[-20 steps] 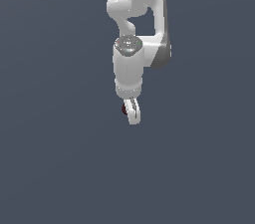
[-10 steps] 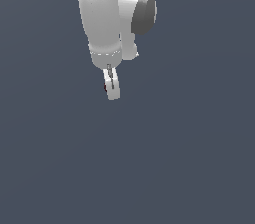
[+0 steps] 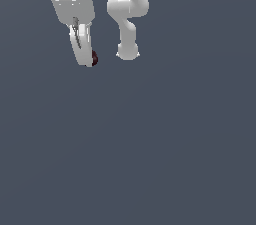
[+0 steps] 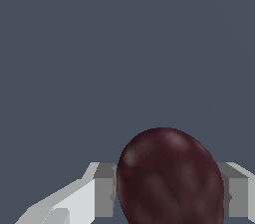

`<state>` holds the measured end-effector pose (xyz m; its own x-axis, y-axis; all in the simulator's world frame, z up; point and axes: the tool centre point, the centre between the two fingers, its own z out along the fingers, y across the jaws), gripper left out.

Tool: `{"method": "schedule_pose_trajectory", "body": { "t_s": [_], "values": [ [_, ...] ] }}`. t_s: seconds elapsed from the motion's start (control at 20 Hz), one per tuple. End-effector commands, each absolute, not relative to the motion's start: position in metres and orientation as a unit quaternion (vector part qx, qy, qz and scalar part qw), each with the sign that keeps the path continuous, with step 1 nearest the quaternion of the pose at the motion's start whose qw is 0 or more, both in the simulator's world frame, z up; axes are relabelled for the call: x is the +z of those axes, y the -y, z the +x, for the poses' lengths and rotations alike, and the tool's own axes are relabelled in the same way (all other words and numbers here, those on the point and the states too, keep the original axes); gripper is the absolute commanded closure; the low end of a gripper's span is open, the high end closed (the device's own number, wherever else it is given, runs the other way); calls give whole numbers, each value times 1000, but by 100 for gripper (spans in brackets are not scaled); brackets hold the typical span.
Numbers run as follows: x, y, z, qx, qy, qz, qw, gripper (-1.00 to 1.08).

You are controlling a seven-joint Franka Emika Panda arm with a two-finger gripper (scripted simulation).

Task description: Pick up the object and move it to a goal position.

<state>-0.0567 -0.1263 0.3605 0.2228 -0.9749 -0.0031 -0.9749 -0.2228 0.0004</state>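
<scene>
The dark red ball (image 3: 94,58) sits between the fingertips of my white gripper (image 3: 89,59), high in the exterior view's upper left. In the wrist view the ball (image 4: 170,178) fills the space between the two grey finger pads (image 4: 104,190), which press on both its sides. The gripper is shut on the ball and holds it in the air above the grey floor (image 3: 150,159). Most of the ball is hidden behind the near finger in the exterior view.
The arm's white base and lower links (image 3: 128,29) stand just to the exterior view's right of the gripper. The plain dark grey floor lies all around. No goal marker shows.
The arm has swung up and toward the camera, with the gripper now larger and at the exterior view's upper left. The ball stays held between the fingers.
</scene>
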Motion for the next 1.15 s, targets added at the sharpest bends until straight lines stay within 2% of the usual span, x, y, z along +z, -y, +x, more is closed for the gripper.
{"method": "schedule_pose_trajectory", "body": {
  "t_s": [0.0,0.55,1.1],
  "values": [
    [387,142,-64,1,-623,-782,1,108],
    [468,191,-81,0,-622,-783,0,108],
    [489,204,-83,0,-622,-783,0,108]
  ]
}}
